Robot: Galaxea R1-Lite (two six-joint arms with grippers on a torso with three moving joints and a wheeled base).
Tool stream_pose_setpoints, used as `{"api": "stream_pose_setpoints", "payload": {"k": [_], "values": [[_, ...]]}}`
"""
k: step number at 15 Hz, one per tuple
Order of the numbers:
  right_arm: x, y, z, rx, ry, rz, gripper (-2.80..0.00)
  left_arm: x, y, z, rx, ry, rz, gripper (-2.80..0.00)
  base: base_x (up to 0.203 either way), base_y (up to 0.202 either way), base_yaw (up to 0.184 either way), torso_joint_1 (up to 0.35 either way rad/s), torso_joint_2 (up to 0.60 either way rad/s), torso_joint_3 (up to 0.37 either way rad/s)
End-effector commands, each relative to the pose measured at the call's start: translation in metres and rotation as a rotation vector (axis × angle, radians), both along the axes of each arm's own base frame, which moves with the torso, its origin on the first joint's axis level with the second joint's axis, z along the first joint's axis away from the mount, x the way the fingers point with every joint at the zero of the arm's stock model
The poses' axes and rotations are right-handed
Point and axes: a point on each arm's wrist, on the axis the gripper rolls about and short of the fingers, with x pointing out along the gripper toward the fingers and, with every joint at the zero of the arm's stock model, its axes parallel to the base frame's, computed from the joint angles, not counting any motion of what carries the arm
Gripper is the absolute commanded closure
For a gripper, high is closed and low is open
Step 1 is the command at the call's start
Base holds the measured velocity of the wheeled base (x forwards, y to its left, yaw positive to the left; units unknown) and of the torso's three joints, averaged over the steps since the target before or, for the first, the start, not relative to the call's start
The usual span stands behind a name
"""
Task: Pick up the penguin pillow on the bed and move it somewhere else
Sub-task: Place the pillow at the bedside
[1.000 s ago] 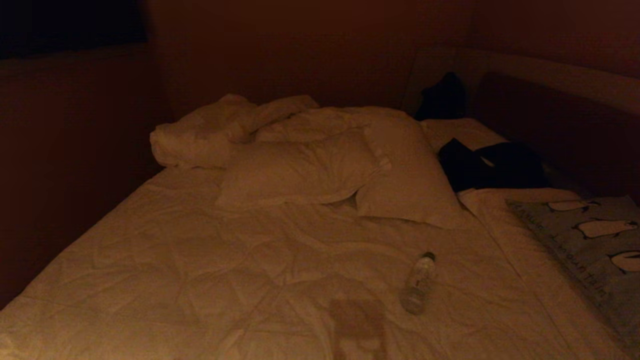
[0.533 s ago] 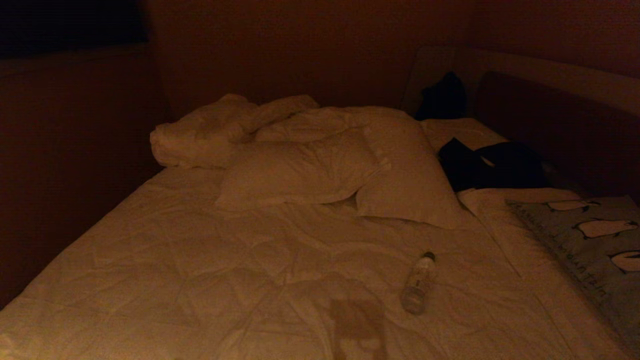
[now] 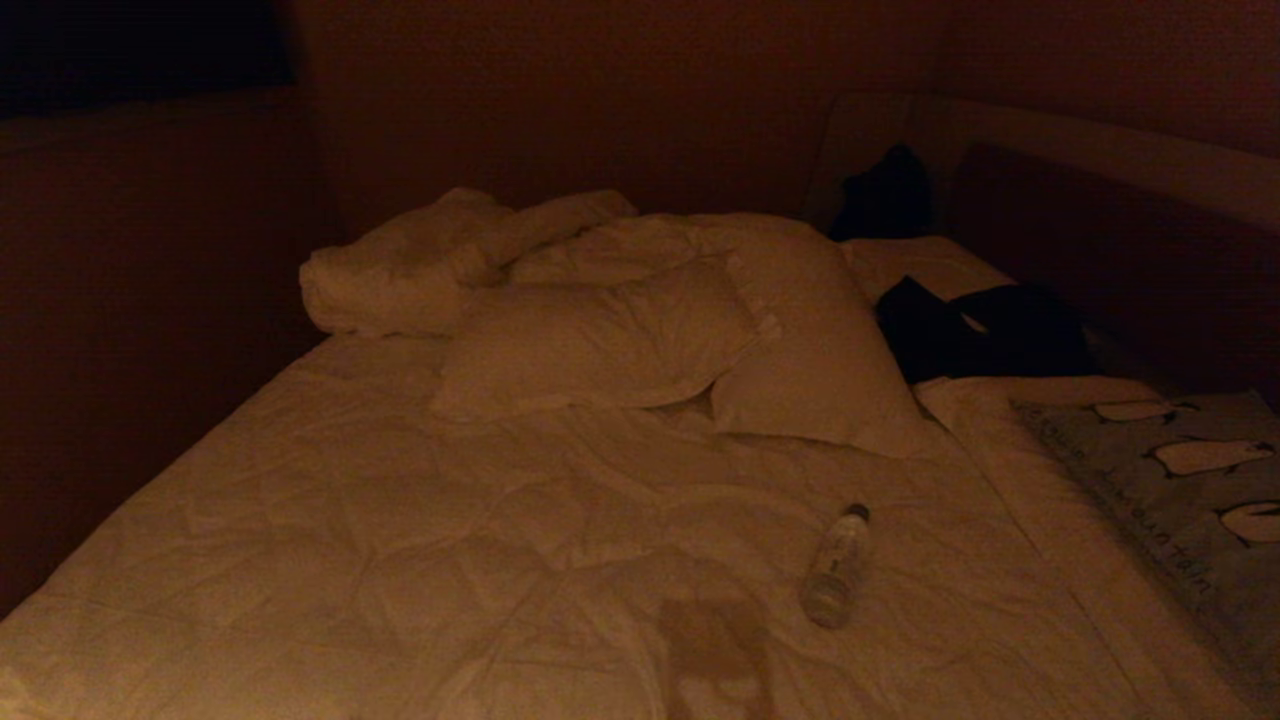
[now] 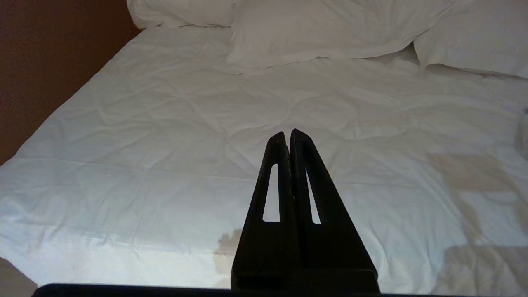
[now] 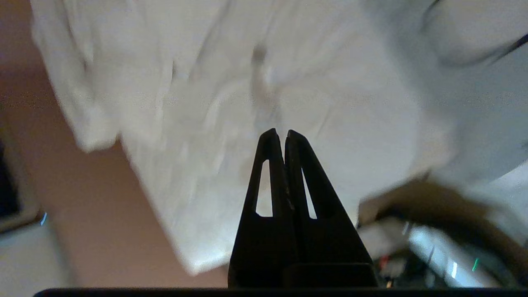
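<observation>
Grey-blue penguin pillow [image 3: 1180, 500] untouched by closed right hand [image 5: 278, 133].

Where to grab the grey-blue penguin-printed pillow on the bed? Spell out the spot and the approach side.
Grip the grey-blue penguin-printed pillow along its long lettered edge, which faces the open middle of the cream-white quilted bed. It lies flat by the headboard side, so coming in from the bed's middle, low, probably lets the right hand pinch that soft edge. That hand is shut now and must open first.
</observation>
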Motion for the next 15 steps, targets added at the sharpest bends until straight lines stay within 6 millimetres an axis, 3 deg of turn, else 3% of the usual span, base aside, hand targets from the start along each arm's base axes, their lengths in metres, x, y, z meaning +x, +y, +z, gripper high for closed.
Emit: {"api": "stream_pose_setpoints", "payload": {"k": [1, 4, 15], "values": [[0.002, 0.039, 0.004, 0.202, 0.137, 0.06, 0.0, 0.0, 0.0, 0.0, 0.0, 0.0, 0.001, 0.0, 0.0, 0.0, 0.0, 0.0, 0.0, 0.0], [0.016, 0.062, 0.011, 0.185, 0.191, 0.138, 0.0, 0.0, 0.0, 0.0, 0.0, -0.001, 0.001, 0.0, 0.0, 0.0, 0.0, 0.0, 0.0, 0.0], [0.029, 0.15, 0.07, 0.001, 0.066, 0.279, 0.0, 0.0, 0.0, 0.0, 0.0, -0.001, 0.001, 0.0, 0.0, 0.0, 0.0, 0.0, 0.0, 0.0]]}}
